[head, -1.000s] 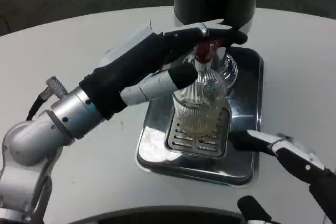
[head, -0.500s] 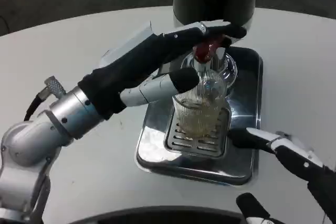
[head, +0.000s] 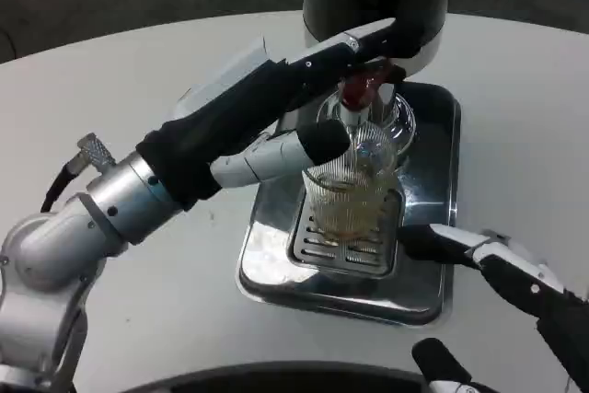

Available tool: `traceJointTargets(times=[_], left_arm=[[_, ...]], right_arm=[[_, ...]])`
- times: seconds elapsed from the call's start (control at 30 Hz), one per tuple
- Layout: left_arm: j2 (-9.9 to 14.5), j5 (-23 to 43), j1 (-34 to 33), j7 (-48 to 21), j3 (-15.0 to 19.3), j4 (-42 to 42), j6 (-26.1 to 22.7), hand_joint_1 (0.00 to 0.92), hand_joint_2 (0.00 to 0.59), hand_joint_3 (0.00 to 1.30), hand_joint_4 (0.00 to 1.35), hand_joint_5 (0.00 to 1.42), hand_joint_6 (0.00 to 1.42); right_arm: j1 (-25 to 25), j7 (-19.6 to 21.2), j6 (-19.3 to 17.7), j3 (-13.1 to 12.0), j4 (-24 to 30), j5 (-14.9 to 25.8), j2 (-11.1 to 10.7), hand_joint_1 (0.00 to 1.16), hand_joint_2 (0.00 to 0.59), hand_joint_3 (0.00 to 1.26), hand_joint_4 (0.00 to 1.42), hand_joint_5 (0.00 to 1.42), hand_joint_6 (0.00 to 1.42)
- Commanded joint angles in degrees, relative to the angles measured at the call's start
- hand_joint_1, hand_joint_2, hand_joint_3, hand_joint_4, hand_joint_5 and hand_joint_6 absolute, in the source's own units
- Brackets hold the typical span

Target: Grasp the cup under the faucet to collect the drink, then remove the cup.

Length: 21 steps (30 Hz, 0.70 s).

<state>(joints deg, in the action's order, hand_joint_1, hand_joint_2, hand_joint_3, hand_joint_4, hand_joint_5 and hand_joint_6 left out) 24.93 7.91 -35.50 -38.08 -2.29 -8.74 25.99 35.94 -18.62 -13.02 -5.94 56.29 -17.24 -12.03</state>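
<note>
Nearest us, our right hand [head: 479, 255] hovers at about 4 o'clock, well above the desk [head: 110, 80], fingers apart and holding nothing, one fingertip overlapping the drip tray [head: 433, 283] in our view. The cup [head: 354, 195] stands on the tray's grate under the faucet [head: 361, 89], some amber drink inside. Our left hand [head: 276, 108] has its thumb in the air above the cup and fingers up on the faucet lever at 12 o'clock.

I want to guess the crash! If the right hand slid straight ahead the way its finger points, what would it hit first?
Probably the cup. The right hand points left across the tray toward the cup; depth is unclear, so I can't tell whether it would clear the grate first.
</note>
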Motion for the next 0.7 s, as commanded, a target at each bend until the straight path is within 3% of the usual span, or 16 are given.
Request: traceJointTargets(times=[0.03, 0.23, 0.43, 0.7], left_arm=[[1.28, -2.87, 1.43, -1.12, -1.39, -0.99, 1.30, 0.000, 0.070, 0.13, 0.13, 0.21, 0.07], [1.29, -3.24, 1.38, -0.89, -1.42, -1.27, 1.76, 0.000, 0.070, 0.13, 0.13, 0.21, 0.07], [1.39, -3.41, 1.43, -0.70, -1.37, -1.53, 2.08, 0.000, 0.070, 0.13, 0.13, 0.21, 0.07], [1.54, -3.43, 1.35, -0.53, -1.46, -1.67, 2.26, 0.000, 0.069, 0.13, 0.13, 0.21, 0.07]], right_arm=[[0.06, 0.61, 0.61, 0.25, -0.30, -0.21, -0.06, 0.66, 0.428, 0.25, 0.25, 0.22, 0.05], [-0.14, 1.18, 1.30, 0.73, -0.66, -0.34, 0.46, 0.67, 0.423, 0.25, 0.25, 0.22, 0.06], [-1.90, 2.66, 2.33, 2.18, -0.89, -4.70, 1.30, 0.81, 0.325, 0.20, 0.21, 0.21, 0.08], [-5.73, 5.78, 4.01, 4.68, -4.39, -7.51, 3.41, 0.90, 0.268, 0.17, 0.19, 0.19, 0.12]])
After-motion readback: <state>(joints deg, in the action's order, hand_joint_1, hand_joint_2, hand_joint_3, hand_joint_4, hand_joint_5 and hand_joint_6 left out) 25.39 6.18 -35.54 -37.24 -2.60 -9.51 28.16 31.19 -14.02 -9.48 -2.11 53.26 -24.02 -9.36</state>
